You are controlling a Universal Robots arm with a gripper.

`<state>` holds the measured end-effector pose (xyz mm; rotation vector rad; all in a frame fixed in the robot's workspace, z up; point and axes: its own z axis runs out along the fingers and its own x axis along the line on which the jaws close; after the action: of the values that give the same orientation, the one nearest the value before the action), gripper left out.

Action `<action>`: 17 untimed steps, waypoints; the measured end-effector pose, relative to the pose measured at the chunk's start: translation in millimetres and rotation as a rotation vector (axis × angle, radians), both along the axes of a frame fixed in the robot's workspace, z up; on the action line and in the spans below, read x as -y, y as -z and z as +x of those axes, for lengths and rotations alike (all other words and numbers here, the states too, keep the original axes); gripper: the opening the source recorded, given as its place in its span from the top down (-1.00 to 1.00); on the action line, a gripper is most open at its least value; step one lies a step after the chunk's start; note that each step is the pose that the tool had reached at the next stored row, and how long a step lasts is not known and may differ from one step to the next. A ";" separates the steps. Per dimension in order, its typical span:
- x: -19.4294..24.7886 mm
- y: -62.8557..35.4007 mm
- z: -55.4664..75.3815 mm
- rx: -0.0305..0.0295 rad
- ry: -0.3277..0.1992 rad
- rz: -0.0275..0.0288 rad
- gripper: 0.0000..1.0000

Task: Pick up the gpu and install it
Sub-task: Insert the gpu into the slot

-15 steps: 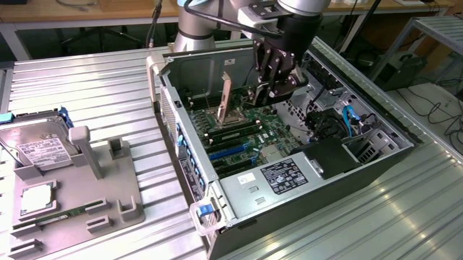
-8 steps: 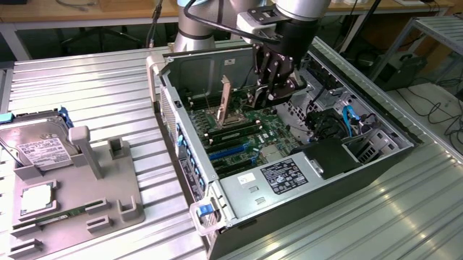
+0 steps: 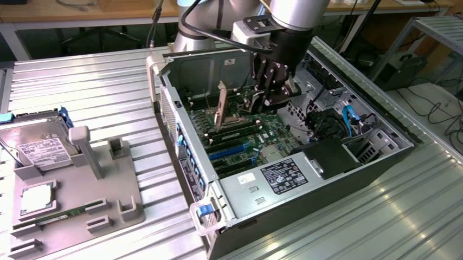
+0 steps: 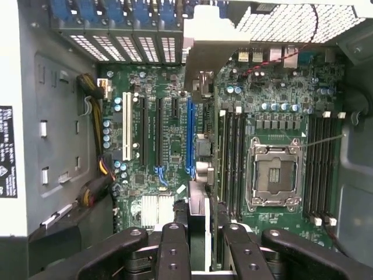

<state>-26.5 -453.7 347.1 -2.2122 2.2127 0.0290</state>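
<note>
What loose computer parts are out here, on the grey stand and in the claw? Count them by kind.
Hard drive: 1
Silver square chip: 1
Memory stick: 1
gpu, gripped by the claw inside the open computer case: 1
Total: 4

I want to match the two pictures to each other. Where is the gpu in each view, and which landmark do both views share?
Exterior view: the gpu hangs from the gripper inside the open computer case, above the motherboard.
Wrist view: the gpu is seen edge-on, held between the gripper's fingers, over the blue slot.
Shared landmark: the empty CPU socket, beside the card.
</note>
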 end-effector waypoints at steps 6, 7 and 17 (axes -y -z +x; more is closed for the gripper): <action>-0.2 11.4 -0.1 -0.0008 0.056 -0.0002 0.45; -0.3 13.2 -0.1 -0.0008 0.056 -0.0002 0.45; -2.3 31.4 -10.7 -0.0007 0.006 -0.0003 0.45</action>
<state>-37.2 -451.4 315.8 -2.2063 2.2196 0.0294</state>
